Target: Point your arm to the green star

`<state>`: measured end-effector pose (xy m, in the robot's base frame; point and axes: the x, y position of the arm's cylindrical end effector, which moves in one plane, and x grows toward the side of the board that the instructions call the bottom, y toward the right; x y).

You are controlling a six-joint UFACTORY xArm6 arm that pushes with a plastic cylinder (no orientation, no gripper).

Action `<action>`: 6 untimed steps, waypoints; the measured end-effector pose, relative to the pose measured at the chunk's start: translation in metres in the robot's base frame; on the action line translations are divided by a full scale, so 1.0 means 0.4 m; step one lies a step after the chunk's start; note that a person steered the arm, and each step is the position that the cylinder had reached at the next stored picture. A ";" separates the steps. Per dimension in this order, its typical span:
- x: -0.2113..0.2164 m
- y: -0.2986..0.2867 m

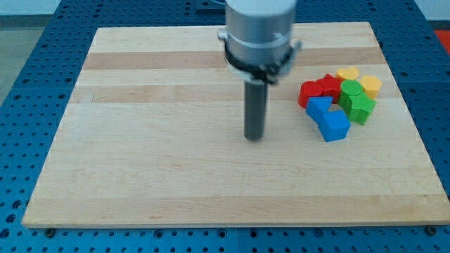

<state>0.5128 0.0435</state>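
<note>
Our tip stands well left of the green star; we judge a rightward slide next; no hand here.

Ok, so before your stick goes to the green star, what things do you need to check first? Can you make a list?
1. My tip shows clearly: ok.
2. Green star found, at the cluster's right side: ok, though its shape is hard to make out.
3. My tip is already at the green star: not ok, it sits well to the view's left of the cluster.
4. Straight path is free: not ok, the blue blocks lie between.
5. Green star stands apart from the others: not ok, it is packed against the green block and yellow blocks.
</note>
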 end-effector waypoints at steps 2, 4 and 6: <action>0.087 0.074; 0.082 0.433; -0.099 0.433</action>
